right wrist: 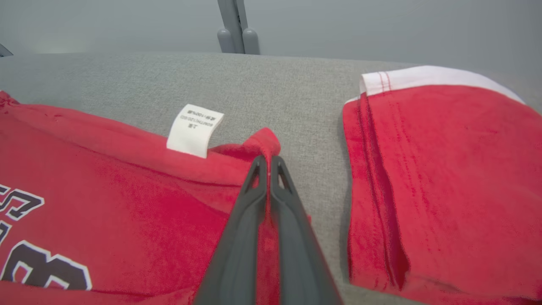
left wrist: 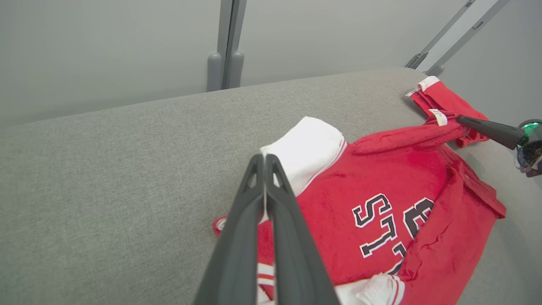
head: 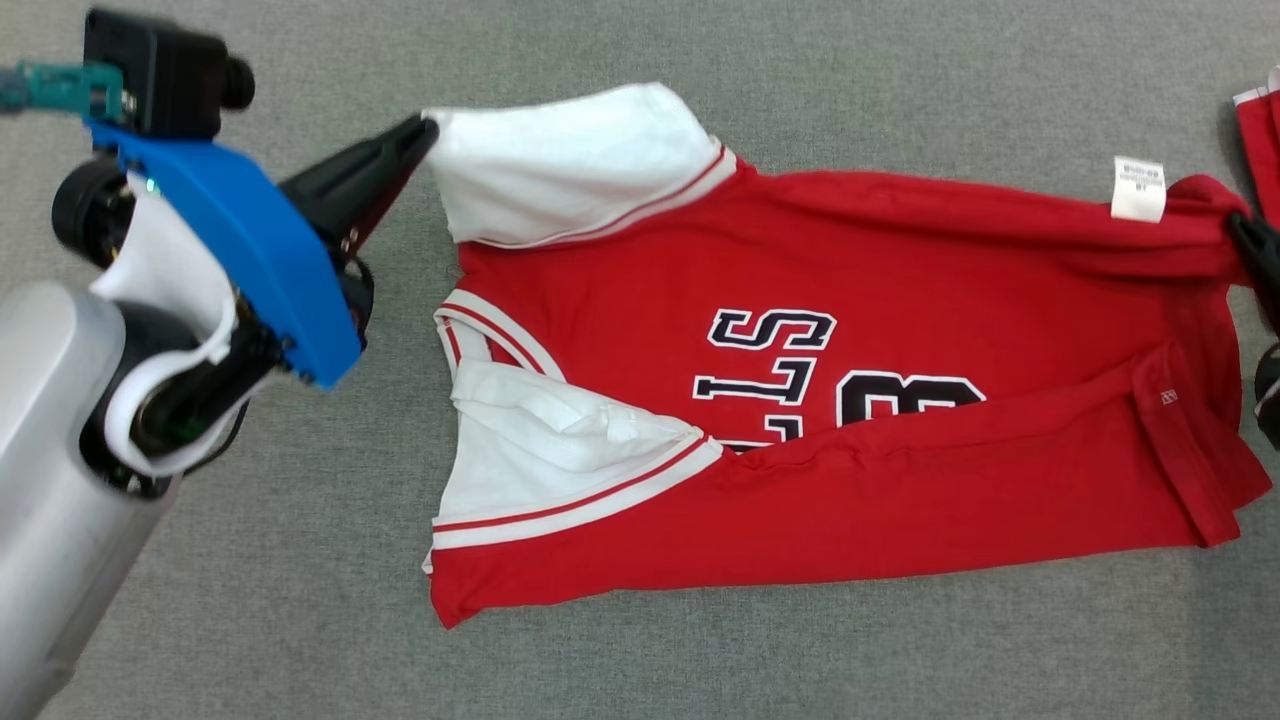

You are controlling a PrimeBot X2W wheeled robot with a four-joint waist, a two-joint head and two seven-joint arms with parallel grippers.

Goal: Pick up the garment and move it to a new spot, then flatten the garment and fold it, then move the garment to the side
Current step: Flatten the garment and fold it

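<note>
Two grippers: both are being shown with their dark fingers pressed together, each one clamped on an end of the garment (head: 800, 420).
Left gripper (head: 425, 130): its fingertips are being seen closed on the edge of the white sleeve (head: 570, 165), at the upper left of the head view.
Right gripper (head: 1240, 228): its fingers are being seen pinched on a bunched red corner at the garment's other end, at the right edge of the head view.
Garment: it is being held out lengthwise between the two grippers while lying across the middle of the surface. The red body is being shown with dark, white-edged lettering (head: 790, 370) facing up. The near long edge is being shown folded over toward the middle, covering part of the lettering.
Care label (head: 1138, 188): a white tag is being shown standing out from the far red fold, near the right gripper.
Second red cloth (right wrist: 436, 182): it is being shown lying beside the garment but apart from it, with a strip of grey between them and a white band along its far edge.
Surface (head: 250, 600): a flat top covered in grey woven fabric is being seen under both cloths, its far edge rounded in the wrist views.
Room: a plain pale grey wall (left wrist: 106, 51) is being seen behind the surface. An upright grey post (left wrist: 226, 46) is being shown against it, and two slanted grey struts (left wrist: 457, 34) are being shown toward the upper right of the left wrist view.
</note>
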